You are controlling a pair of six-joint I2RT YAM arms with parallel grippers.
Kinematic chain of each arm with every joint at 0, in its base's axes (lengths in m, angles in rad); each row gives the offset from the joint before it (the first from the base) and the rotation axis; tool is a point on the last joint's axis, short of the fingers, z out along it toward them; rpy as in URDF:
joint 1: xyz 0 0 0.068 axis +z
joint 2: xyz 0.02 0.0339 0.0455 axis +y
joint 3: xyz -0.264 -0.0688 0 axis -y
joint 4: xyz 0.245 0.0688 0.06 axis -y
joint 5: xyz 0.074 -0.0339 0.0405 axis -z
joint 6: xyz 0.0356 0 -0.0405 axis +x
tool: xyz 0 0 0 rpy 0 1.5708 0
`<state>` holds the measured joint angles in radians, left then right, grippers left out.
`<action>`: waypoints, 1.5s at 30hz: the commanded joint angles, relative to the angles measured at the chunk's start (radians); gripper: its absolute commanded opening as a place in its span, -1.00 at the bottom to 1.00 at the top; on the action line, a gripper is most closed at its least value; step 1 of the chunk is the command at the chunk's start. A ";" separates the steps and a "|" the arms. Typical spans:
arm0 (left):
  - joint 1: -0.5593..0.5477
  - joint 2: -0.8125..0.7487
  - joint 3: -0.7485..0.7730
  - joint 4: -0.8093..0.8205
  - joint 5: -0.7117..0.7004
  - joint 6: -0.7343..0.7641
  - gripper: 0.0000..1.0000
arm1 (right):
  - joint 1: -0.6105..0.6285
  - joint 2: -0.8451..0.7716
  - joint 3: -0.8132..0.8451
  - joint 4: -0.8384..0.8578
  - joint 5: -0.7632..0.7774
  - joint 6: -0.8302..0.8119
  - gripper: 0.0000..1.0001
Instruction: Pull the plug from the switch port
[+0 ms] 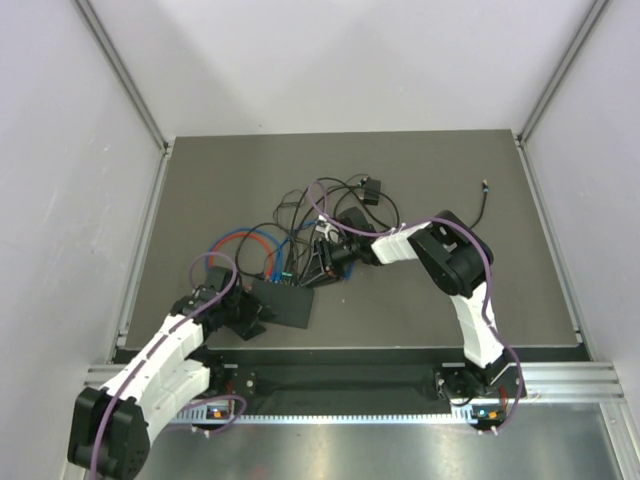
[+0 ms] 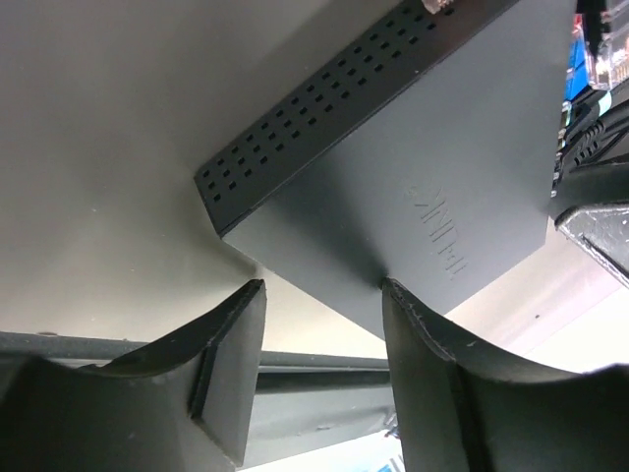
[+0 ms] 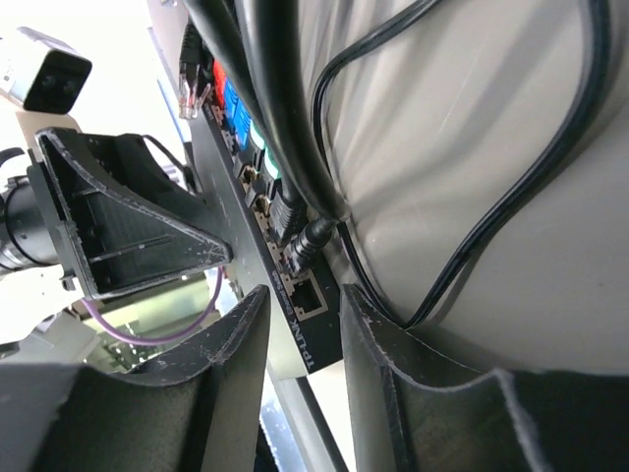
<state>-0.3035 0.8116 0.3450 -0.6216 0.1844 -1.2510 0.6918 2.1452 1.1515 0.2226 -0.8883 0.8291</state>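
Observation:
The switch (image 1: 287,303) is a flat matte-black box on the dark table. Its port row faces away from the arm bases and holds several plugs: blue ones (image 3: 236,103), a green one (image 3: 257,157) and a black plug (image 3: 307,244). The end port (image 3: 309,295) is empty. My right gripper (image 3: 305,293) (image 1: 318,265) is open, its fingers straddling that end of the port face just below the black plug. My left gripper (image 2: 322,287) (image 1: 255,318) is open at the switch's (image 2: 393,197) near corner, one fingertip (image 2: 393,290) touching its edge.
A tangle of black, blue and red cables (image 1: 300,225) lies behind the switch. A small black adapter block (image 1: 370,190) sits farther back, and a loose cable end (image 1: 484,185) lies at the back right. A clear loose plug (image 3: 192,93) hangs by the ports.

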 commanded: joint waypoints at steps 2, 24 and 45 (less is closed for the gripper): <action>0.003 0.031 0.015 0.039 -0.033 -0.022 0.08 | 0.009 0.015 -0.007 0.061 0.038 0.010 -0.31; 0.004 0.061 0.017 0.028 -0.022 -0.028 0.08 | 0.037 0.077 -0.012 0.164 0.029 0.059 -0.48; 0.004 0.101 0.017 -0.044 -0.046 -0.031 0.08 | 0.055 -0.048 -0.139 0.491 0.342 0.079 -1.00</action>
<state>-0.3027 0.8867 0.3588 -0.5938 0.1963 -1.2819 0.7391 2.1429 0.9573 0.7155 -0.6933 1.0092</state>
